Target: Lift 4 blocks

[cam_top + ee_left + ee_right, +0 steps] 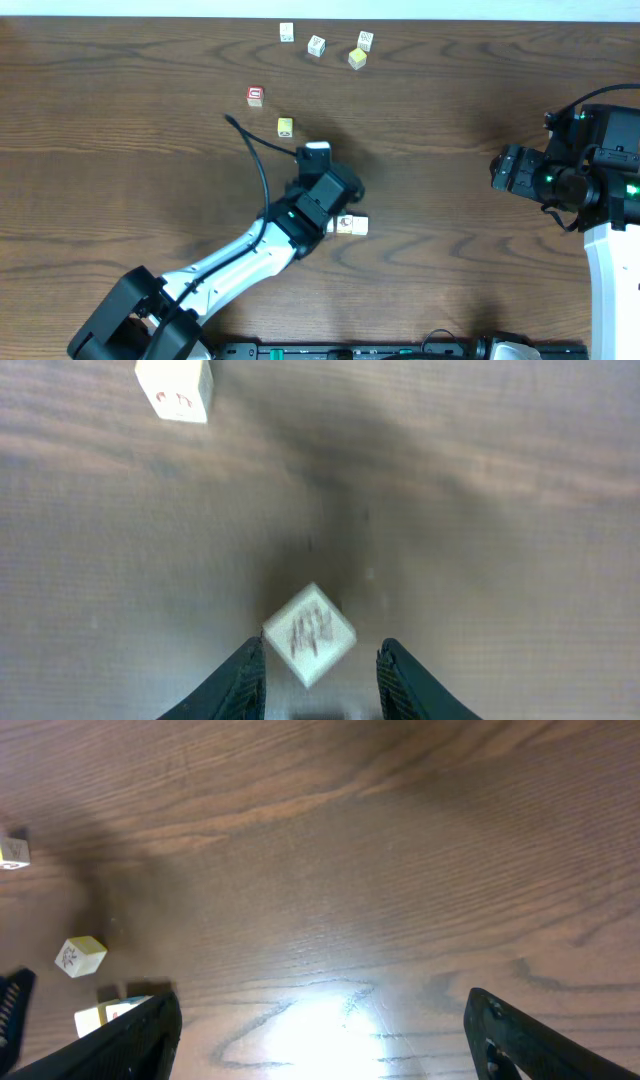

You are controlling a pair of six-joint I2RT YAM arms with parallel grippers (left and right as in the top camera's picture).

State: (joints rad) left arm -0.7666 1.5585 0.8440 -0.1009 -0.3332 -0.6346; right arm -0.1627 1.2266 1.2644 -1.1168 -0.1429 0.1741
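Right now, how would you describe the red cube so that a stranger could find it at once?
On the wooden table, look toward the far edge, left of centre. The red cube lies there near a yellow cube; it alone is red.

Near the far edge of the table (120,120), three blocks (316,45) were ranged in a row, with a cube (357,59) just before the rightmost; two more cubes (255,96) were set nearer, left of centre, one before and to the right of the other. A block (310,635) was found below and ahead of the fingers of the left gripper (321,645) at mid-table, with another block (175,388) beyond it, apart. The right gripper (322,998) was held at the right side, well apart from them.
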